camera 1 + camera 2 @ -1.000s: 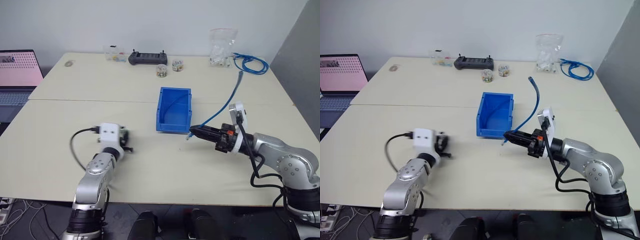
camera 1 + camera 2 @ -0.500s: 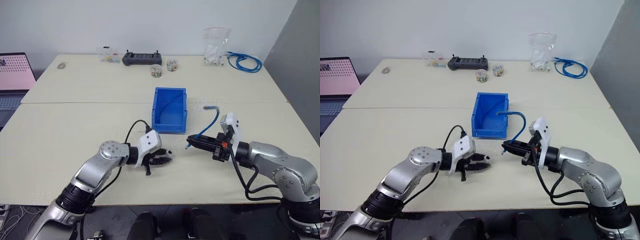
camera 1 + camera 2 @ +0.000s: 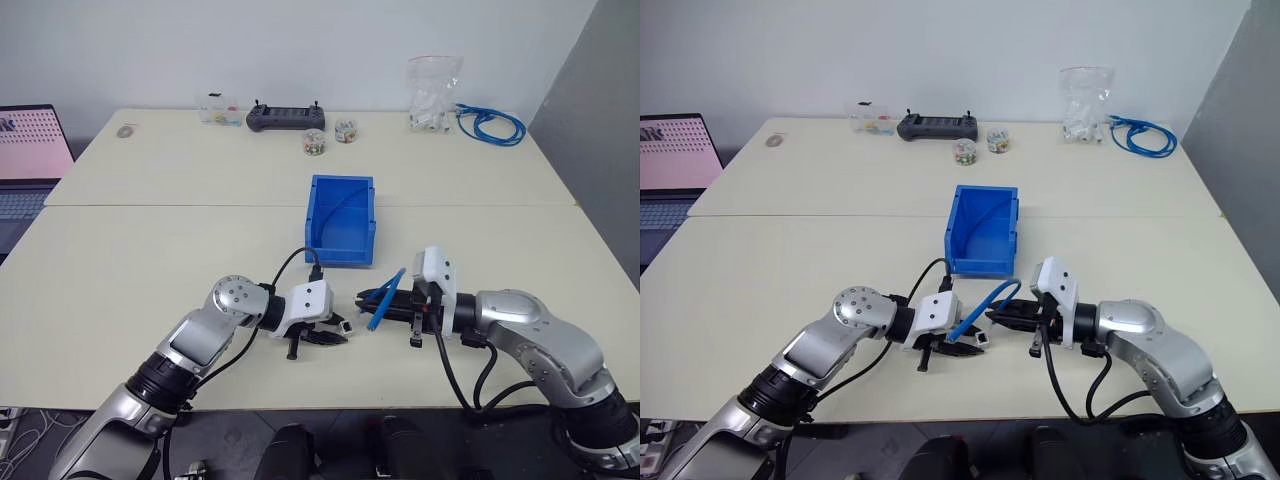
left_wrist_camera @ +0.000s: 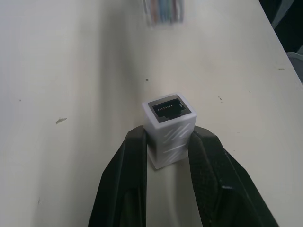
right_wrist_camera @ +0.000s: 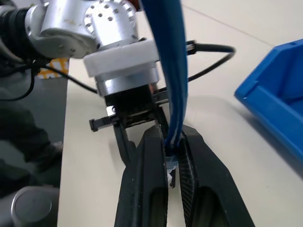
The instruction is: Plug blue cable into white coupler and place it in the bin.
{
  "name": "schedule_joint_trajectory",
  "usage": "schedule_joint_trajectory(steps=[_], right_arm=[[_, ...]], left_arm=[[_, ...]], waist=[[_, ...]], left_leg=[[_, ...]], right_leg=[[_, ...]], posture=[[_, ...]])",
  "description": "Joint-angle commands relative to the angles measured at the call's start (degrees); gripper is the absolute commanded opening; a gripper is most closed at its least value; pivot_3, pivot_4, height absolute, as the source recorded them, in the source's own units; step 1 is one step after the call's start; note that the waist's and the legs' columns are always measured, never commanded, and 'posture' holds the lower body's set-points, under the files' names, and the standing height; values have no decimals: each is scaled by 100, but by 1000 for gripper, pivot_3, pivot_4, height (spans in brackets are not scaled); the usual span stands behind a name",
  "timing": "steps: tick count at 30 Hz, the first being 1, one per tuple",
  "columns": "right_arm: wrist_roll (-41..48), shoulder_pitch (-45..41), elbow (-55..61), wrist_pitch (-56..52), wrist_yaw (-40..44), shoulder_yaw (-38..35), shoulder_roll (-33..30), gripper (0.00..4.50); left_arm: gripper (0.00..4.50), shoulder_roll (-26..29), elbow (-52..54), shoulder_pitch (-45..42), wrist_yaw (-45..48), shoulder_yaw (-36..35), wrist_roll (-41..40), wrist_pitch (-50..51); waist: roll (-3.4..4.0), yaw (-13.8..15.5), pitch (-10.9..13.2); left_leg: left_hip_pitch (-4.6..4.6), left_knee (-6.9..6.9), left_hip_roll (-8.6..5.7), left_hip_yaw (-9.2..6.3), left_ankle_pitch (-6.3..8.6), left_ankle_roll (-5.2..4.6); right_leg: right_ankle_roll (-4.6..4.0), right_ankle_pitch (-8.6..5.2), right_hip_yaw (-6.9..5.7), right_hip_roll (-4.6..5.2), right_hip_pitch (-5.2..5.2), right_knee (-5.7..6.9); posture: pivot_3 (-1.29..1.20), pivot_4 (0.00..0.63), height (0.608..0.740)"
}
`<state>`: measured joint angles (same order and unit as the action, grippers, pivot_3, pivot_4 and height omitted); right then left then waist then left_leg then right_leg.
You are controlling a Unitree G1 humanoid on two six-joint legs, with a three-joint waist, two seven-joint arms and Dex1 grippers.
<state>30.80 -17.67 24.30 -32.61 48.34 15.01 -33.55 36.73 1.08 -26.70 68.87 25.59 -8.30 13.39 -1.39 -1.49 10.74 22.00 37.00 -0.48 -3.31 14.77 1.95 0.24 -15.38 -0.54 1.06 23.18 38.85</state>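
Observation:
My left gripper (image 3: 335, 332) is shut on the white coupler (image 4: 169, 127), a small boxy block whose dark socket faces away from the wrist. My right gripper (image 3: 364, 300) is shut on the blue cable (image 5: 168, 71) near its plug end, and the cable rises up and away from the fingers. The two grippers point at each other just above the table's front, tips close but apart. A blurred clear plug (image 4: 163, 10) with coloured wires shows beyond the coupler. The blue bin (image 3: 341, 250) stands open-topped on the table just behind both grippers.
Along the far edge are a black controller (image 3: 283, 116), two small jars (image 3: 315, 142), a clear bag of white parts (image 3: 432, 95) and a coiled bundle of blue cable (image 3: 490, 125). A laptop (image 3: 30, 160) sits off the left side.
My left arm has swung right with the coupler until it faces the right gripper. My right gripper moved left and lower, and the cable's loose length swung round toward the front.

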Motion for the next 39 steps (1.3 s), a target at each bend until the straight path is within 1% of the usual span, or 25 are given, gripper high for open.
schedule_joint_trajectory(steps=[1,9,17,23,29,39], right_arm=[[-231,-139,-149,379,294,155,102,53],[-1024,-254,-745,1320,584,440,280,53],[-1379,-164,-1025,1805,875,603,317,52],[-1404,-82,-958,1837,993,615,324,45],[-1568,-111,-1021,1915,1086,788,312,44],[-1470,-406,-1174,1513,1223,823,492,40]], left_arm=[[909,-38,-147,87,179,96,99,-29],[909,-36,-174,205,335,47,101,-60],[909,-83,-273,225,309,-32,102,-69],[909,-67,-246,275,323,-31,137,-74],[909,-41,-196,316,348,-33,139,-56],[909,-40,-140,349,406,-23,155,-51]], waist=[[0,0,0],[0,-1,0],[1,-3,-1],[1,-4,-2],[2,-7,-4],[2,-21,-8]], left_leg=[[0,0,0,-1,0,0],[-3,0,1,-10,0,0],[-7,0,1,-15,0,0],[-9,2,1,-16,0,0],[-11,1,1,-15,0,0],[-14,1,2,-15,0,0]], right_leg=[[0,0,0,0,0,0],[0,0,0,0,0,3],[0,0,2,0,0,7],[0,0,2,0,-3,8],[-1,0,3,0,-3,10],[-1,1,4,0,-4,11]], posture=[[0,150,740],[0,150,740],[0,150,740],[0,150,740],[0,150,740],[0,150,740]])
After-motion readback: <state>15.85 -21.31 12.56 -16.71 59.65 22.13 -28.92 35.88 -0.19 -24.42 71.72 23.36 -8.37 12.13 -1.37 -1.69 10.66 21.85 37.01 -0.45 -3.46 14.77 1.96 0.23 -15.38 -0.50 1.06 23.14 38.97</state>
